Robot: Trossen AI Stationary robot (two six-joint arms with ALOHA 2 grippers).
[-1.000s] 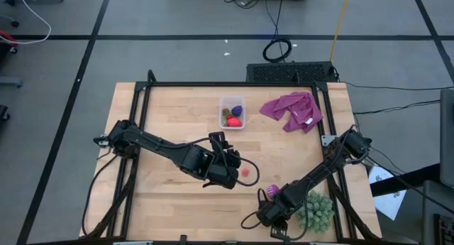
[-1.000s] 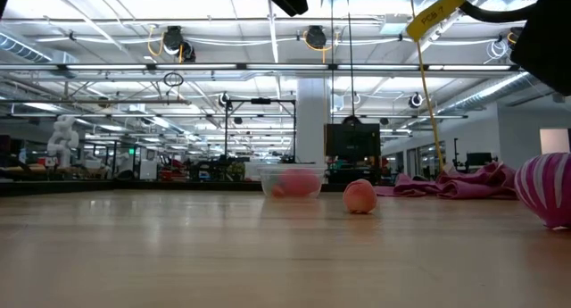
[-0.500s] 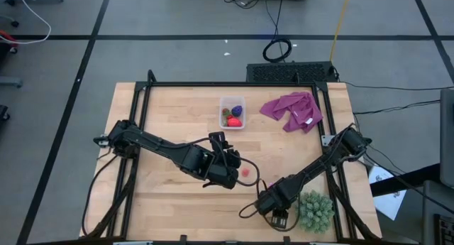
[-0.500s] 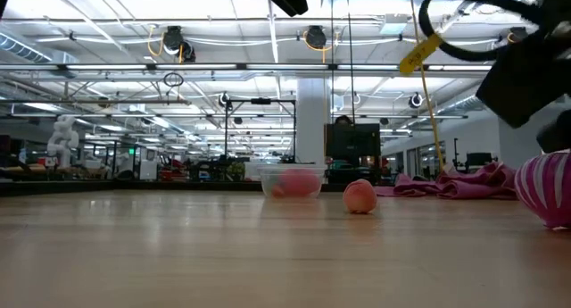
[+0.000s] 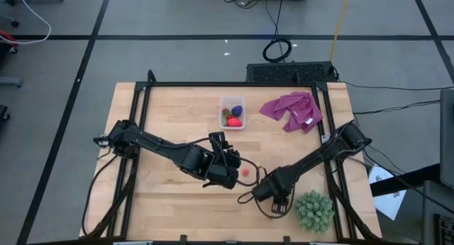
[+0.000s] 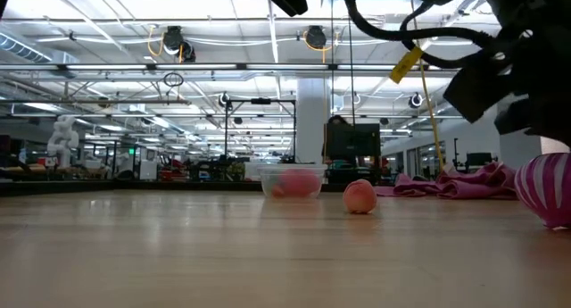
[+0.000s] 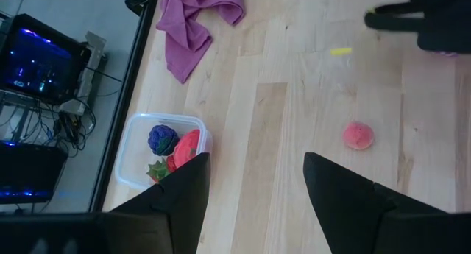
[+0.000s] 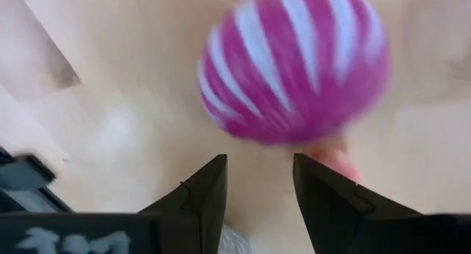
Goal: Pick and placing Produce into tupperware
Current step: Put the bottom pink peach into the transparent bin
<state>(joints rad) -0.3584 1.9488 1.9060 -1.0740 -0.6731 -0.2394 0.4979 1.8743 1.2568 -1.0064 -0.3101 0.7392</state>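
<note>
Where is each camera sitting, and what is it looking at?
High: above, straight down on table, both arms.
Low: table height, looking across; dark arm parts up top.
Left wrist: left tool, open, tupperware, pink produce piece.
Right wrist: right tool, open, striped ball.
Shared: the pink piece appears in the high, low and left wrist views.

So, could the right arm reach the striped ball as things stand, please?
Probably yes: the right pincer hangs open just over the striped ball, with the green plant close by.
</note>
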